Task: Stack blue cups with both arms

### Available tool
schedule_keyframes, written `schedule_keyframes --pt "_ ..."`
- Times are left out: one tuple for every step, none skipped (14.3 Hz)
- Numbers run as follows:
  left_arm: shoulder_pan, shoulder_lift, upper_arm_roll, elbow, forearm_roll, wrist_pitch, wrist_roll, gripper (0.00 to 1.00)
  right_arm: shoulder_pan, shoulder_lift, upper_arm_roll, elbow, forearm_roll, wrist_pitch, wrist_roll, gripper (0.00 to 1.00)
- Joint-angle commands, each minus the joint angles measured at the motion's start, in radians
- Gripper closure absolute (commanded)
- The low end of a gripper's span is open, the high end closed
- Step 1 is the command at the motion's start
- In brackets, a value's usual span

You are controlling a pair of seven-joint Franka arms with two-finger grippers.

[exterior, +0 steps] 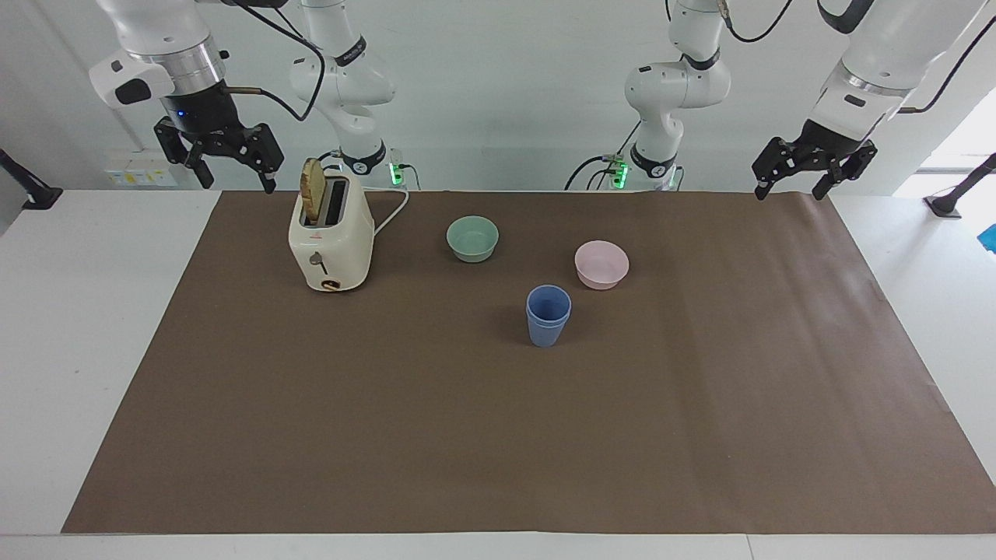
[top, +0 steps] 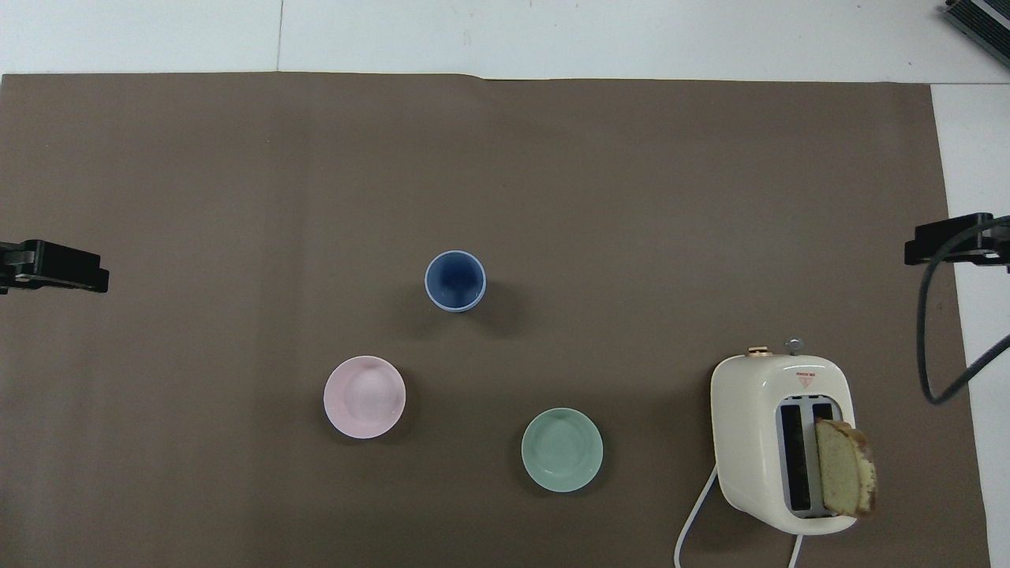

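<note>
Both grippers hang with fingers spread, holding nothing — the right gripper over the mat's side edge near the toaster, the left gripper over the middle of the side at its own end. Nested one inside the other, the blue cups stand upright mid-mat, near the pink bowl and green bowl.

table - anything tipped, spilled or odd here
Nothing stands out. The blue cups stand nested and upright, both bowls sit upright, and a bread slice stands in the toaster.
</note>
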Motion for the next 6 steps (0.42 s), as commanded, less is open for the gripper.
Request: schedule_keyframes --pt "0.016 -0.014 -0.01 0.001 0.008 -0.019 0.004 0.0 -0.007 -0.01 0.004 -0.012 -0.003 0.004 -0.024 0.0" --pt "0.016 -0.014 -0.01 0.001 0.008 -0.021 0.004 0.0 -0.007 -0.01 0.004 -0.012 -0.005 0.004 -0.024 0.0" --pt "0.016 -0.014 -0.01 0.001 0.008 -0.019 0.004 0.0 -0.007 -0.01 0.004 -0.011 -0.005 0.004 -0.024 0.0" --pt "0.016 -0.014 -0.01 0.001 0.008 -0.021 0.004 0.0 -0.007 -0.01 0.004 -0.012 -0.005 0.004 -0.024 0.0" --pt "0.014 -0.014 -0.012 0.0 0.008 -0.024 0.002 0.0 -0.007 -0.01 0.004 -0.012 -0.006 0.004 -0.024 0.0" --pt "0.011 -0.016 -0.012 -0.002 0.008 -0.027 0.001 0.0 -0.009 -0.01 0.003 -0.012 -0.005 0.001 -0.025 0.0"
